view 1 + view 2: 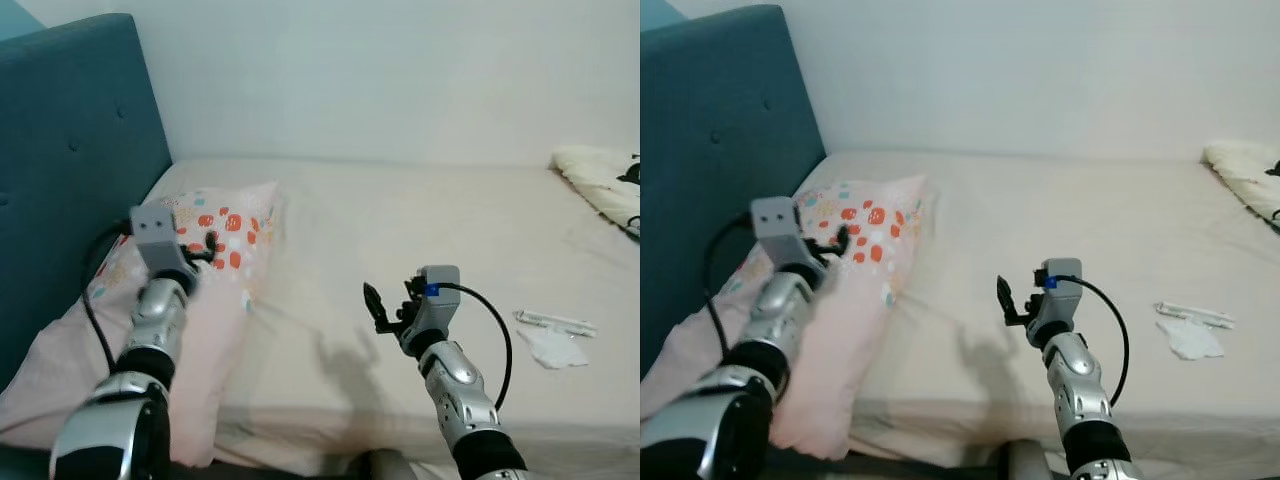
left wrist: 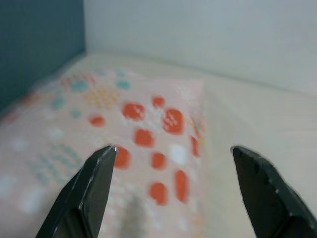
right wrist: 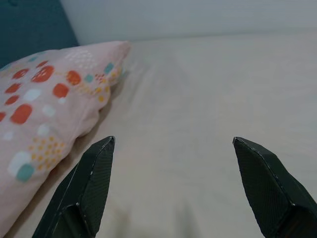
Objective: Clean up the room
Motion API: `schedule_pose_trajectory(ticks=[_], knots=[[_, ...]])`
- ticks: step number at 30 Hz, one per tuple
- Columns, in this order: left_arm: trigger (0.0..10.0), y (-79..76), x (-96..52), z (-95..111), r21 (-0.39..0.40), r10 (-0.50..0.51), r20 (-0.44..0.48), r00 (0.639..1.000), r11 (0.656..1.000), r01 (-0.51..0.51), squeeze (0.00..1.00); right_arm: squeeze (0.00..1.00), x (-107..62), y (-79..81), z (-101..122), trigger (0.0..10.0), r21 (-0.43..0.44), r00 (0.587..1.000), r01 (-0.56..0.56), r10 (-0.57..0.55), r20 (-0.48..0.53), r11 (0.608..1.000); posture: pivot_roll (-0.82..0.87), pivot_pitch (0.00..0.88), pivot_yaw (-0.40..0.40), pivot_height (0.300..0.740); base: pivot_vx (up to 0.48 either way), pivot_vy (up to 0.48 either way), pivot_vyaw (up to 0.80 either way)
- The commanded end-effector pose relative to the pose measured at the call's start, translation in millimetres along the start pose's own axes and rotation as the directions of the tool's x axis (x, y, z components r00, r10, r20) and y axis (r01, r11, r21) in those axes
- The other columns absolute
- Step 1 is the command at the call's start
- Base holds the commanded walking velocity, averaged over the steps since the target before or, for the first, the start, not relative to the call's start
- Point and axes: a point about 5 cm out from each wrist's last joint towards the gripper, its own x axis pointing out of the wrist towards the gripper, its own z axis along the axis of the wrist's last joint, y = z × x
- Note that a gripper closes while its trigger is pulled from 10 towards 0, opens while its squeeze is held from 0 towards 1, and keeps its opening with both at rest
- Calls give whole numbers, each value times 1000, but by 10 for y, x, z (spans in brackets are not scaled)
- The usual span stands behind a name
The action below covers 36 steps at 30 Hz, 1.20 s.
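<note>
So I'm looking down at a bed with a cream sheet, pushed up against a white wall, with a teal padded headboard on my left side. A pink pillow with red, teal and yellow spots lies along the headboard end, its far corner pointing toward the wall and its near end hanging at the bed's front edge.

My left gripper is over the pillow's spotted part. From the left wrist view the fingers are spread wide with nothing between them, just pillow fabric below. The tips aren't touching the fabric; they're sitting well above it.

My right gripper is held out above the bare sheet around the middle of the bed, well apart from the pillow. Fingers are wide open there too, holding nothing, and it throws a shadow on the sheet.

Over on the right side of the bed there's a crumpled white tissue with a thin white wrapper-looking strip just beside it. Can't make out what the strip really is. At the far right edge a cream blanket with a dark print sits bunched up.
</note>
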Motion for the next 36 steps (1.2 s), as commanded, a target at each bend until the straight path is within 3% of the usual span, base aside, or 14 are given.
schedule_pose_trajectory(ticks=[1,6,8,13,17,21,22,23,25,29,30,34,35,36], knots=[[10000,1,-82,-189,-74,19,-69,997,997,-24,0,0,8,3,-21,10000,19,1000,-8,8,-17,1000,-44,0,-2,648,0,0,0],[10000,36,-149,-336,-136,56,-130,990,988,-73,0,0,0,-8,-36,10000,17,1000,-10,11,-24,1000,-40,0,-3,663,0,0,0],[10000,132,-219,-448,-142,117,-181,977,979,-143,0,0,-6,-10,-56,10000,12,999,-16,16,-33,1000,-36,0,-2,673,0,0,0],[10000,354,-468,-749,-52,176,-304,936,978,-201,0,0,-27,5,-147,10000,3,997,-27,27,-66,1000,-35,0,-2,697,0,0,0],[10000,472,-671,-956,-1,208,-389,897,974,-226,0,0,-49,0,-218,10000,6,995,-24,25,-93,1000,-34,0,1,711,0,0,0],[10000,522,-779,-1058,19,227,-432,873,970,-243,0,0,-65,-8,-262,10000,7,994,-20,21,-112,1000,-32,0,-3,721,0,0,0],[10000,614,-1023,-1265,40,270,-516,813,956,-292,0,0,-111,-32,-374,10000,1,987,-9,9,-160,1000,-27,0,-6,730,0,0,0],[10000,642,-1113,-1335,46,283,-544,790,950,-309,0,0,-131,-41,-416,10000,-2,984,-5,4,-178,1000,-27,0,-6,735,0,0,0],[10000,642,-1113,-1335,46,283,-544,790,950,-309,0,0,-131,-41,-416,10000,-2,984,-5,4,-178,1000,-27,0,-6,735,0,0,0],[10000,757,-1583,-1639,115,336,-665,667,929,-352,0,0,-276,-88,-673,10000,-43,956,34,-45,-288,998,-18,0,-12,740,0,0,0],[10000,757,-1583,-1639,115,336,-665,667,929,-352,0,0,-276,-88,-673,10000,-43,956,34,-45,-288,998,-18,0,-12,740,0,0,0],[10000,816,-1890,-1793,160,355,-731,583,919,-360,0,0,-356,-11,-795,10000,-97,942,-51,16,-334,994,-15,0,-16,740,0,0,591],[10000,816,-1890,-1793,160,355,-731,583,919,-360,0,0,-356,-11,-795,10000,-97,942,-51,16,-334,994,-15,0,-16,740,0,0,775],[10000,836,-1985,-1834,181,363,-751,552,917,-356,0,0,-368,13,-822,10000,-106,938,-69,28,-346,992,-16,0,-15,740,0,0,775]])
